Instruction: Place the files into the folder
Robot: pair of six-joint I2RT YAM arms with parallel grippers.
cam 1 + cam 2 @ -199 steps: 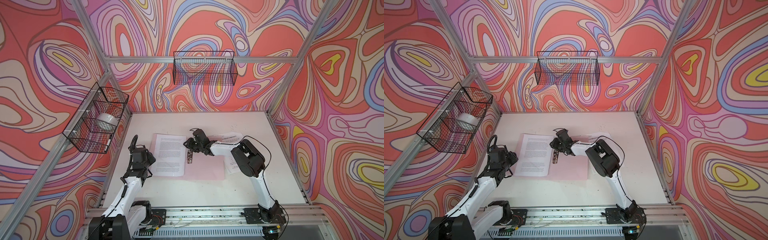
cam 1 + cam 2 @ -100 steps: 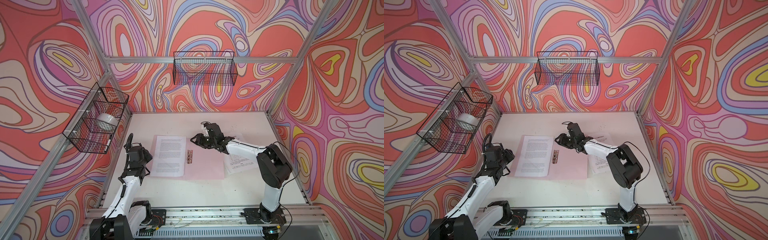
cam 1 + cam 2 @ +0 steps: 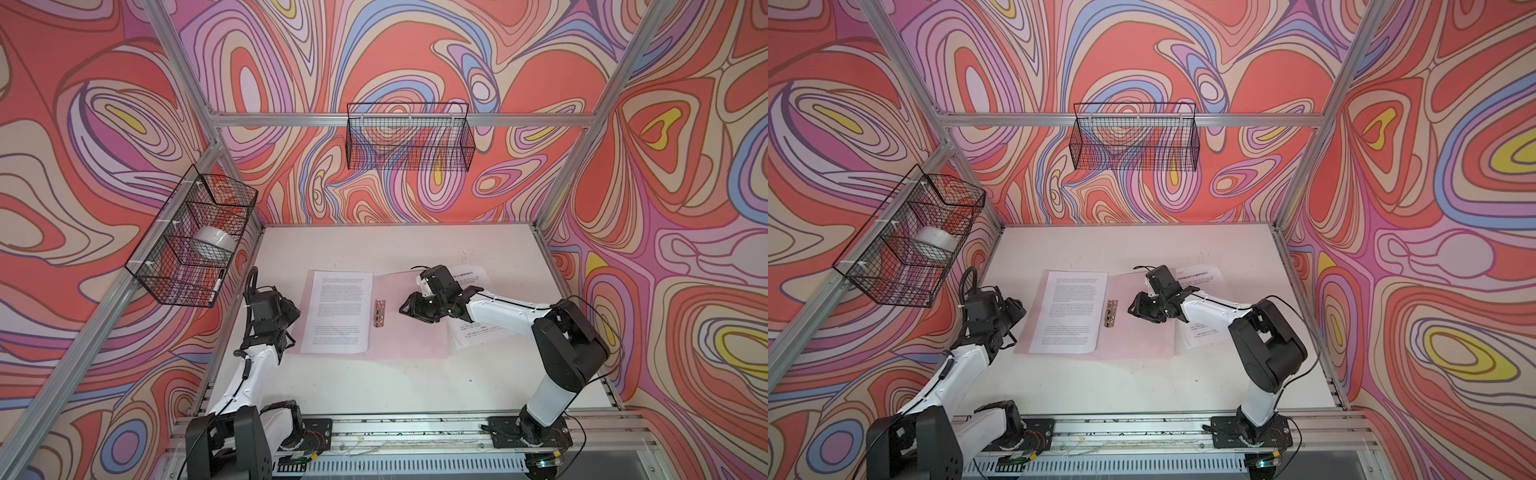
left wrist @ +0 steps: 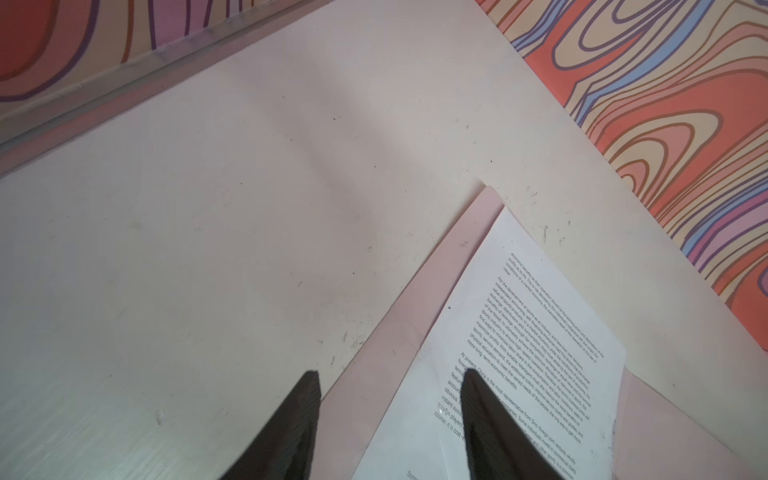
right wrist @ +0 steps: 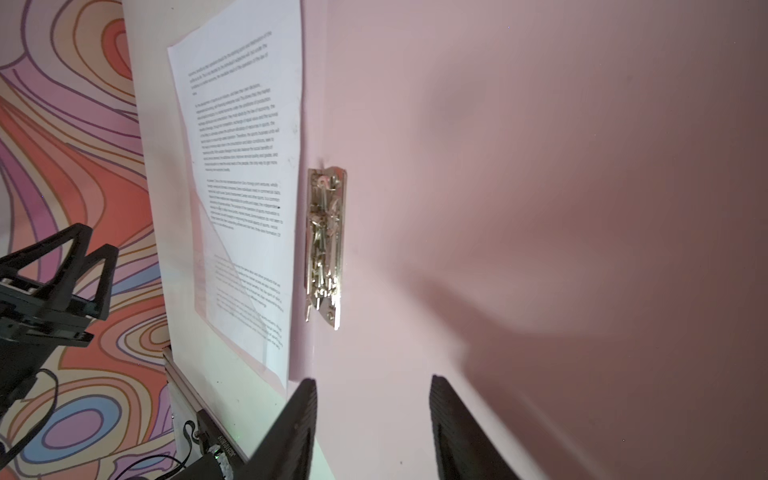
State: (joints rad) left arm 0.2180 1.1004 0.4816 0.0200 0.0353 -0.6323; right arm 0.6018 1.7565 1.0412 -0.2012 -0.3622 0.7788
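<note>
— White laminate, matte and flecked with small dark specks: that is the table (image 3: 374, 386). What lies on it?

— Biggest is the folder (image 3: 415, 336), pale pink, thin and smooth, spread open and flat near the middle. Both top views show it (image 3: 1142, 340).

— And the files?

— One printed sheet (image 3: 338, 311), white with dense black paragraphs, lies on the folder's left half, its long edge just beside the spine. In the left wrist view the pink folder (image 4: 399, 436) shows beneath it. More loose sheets (image 3: 471, 274), the top one with a heading, lie on the table just beside the folder's right edge, partly hidden under the right arm (image 3: 503, 316).

— Now the tools.

— The left gripper (image 4: 388, 374) sits at the folder's left edge. Its black, ribbed, tapering fingers (image 4: 299, 415) stand apart with nothing between them. One is over bare table, one over the printed sheet. Whether a tip touches paper I cannot tell.

— The other side?

— The right gripper (image 5: 372, 380) hangs over the folder's bare right half, pointing toward the spine. Its jaws are likewise parted and empty, and a soft shadow falls on the pink beside it.

— Smallest?

— The clip (image 5: 326, 245): a narrow, shiny metal strip lying along the spine, just beside the printed sheet and apart from the right gripper.
</note>
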